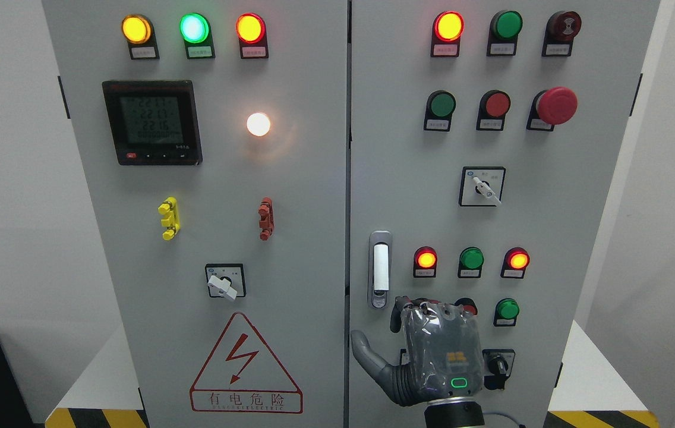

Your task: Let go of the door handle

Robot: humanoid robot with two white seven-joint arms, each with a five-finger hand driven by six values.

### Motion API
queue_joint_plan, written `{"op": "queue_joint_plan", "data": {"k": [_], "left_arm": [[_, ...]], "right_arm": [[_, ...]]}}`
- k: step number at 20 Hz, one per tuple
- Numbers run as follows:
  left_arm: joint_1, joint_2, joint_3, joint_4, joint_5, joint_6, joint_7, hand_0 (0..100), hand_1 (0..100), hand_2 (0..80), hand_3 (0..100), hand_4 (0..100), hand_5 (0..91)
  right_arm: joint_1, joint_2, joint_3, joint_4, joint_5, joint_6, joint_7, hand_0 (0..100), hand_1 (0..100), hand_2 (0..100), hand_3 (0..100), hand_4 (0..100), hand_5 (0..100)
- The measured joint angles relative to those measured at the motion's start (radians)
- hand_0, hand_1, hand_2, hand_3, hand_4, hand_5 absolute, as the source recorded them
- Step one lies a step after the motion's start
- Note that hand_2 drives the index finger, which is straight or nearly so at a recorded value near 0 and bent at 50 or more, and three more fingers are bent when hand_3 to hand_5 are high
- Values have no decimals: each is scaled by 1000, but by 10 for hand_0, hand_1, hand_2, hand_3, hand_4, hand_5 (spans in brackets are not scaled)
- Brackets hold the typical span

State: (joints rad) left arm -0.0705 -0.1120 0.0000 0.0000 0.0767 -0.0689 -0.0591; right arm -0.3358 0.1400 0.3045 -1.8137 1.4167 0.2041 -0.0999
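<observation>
One hand in head view: right hand point(432, 351), arm entering at the bottom edge right of middle, back of palm facing the camera. It sits just below and right of the door handle point(379, 268), apart from it. Thumb point(367, 353) is splayed out left, other fingers loosely curled at the top, holding nothing. Handle lies flush in its recess on the right cabinet door point(409, 178), near that door's left edge, door looks closed. Release judged done; only pulling the arm back is left. Left hand not visible.
</observation>
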Motion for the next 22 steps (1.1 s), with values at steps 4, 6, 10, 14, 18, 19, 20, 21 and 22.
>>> {"op": "queue_joint_plan", "data": {"k": [4,6,10,14,18,19,20,21,22], "left_arm": [[0,0,0,0,0,0,0,0,0,23,86,13,0],[0,0,0,0,0,0,0,0,0,23,87,14,0],[0,0,0,0,0,0,0,0,0,23,87,12,0],[0,0,0,0,0,0,0,0,0,23,86,12,0],[0,0,0,0,0,0,0,0,0,23,87,12,0],[0,0,0,0,0,0,0,0,0,23,87,12,0],[0,0,0,0,0,0,0,0,0,23,87,12,0],[0,0,0,0,0,0,0,0,0,23,87,12,0],[0,0,0,0,0,0,0,0,0,23,87,12,0]], "right_arm": [[-38,0,-7,7,0,0,8,41,381,795,1000,971,951],[-55,1,-10,11,0,0,10,38,387,798,1000,974,952],[-85,1,-17,24,-1,1,22,37,400,800,1000,976,953],[-108,1,-25,40,-1,1,26,40,403,800,1000,976,953],[-124,1,-38,54,-1,1,26,75,394,799,1000,976,953],[-128,1,-41,57,-1,1,26,79,392,799,1000,976,954],[-130,1,-43,60,-2,1,26,85,390,799,1000,976,954],[-133,1,-45,62,-2,1,26,87,389,799,1000,976,954],[-136,1,-47,64,-2,1,26,89,388,799,1000,976,954]]}}
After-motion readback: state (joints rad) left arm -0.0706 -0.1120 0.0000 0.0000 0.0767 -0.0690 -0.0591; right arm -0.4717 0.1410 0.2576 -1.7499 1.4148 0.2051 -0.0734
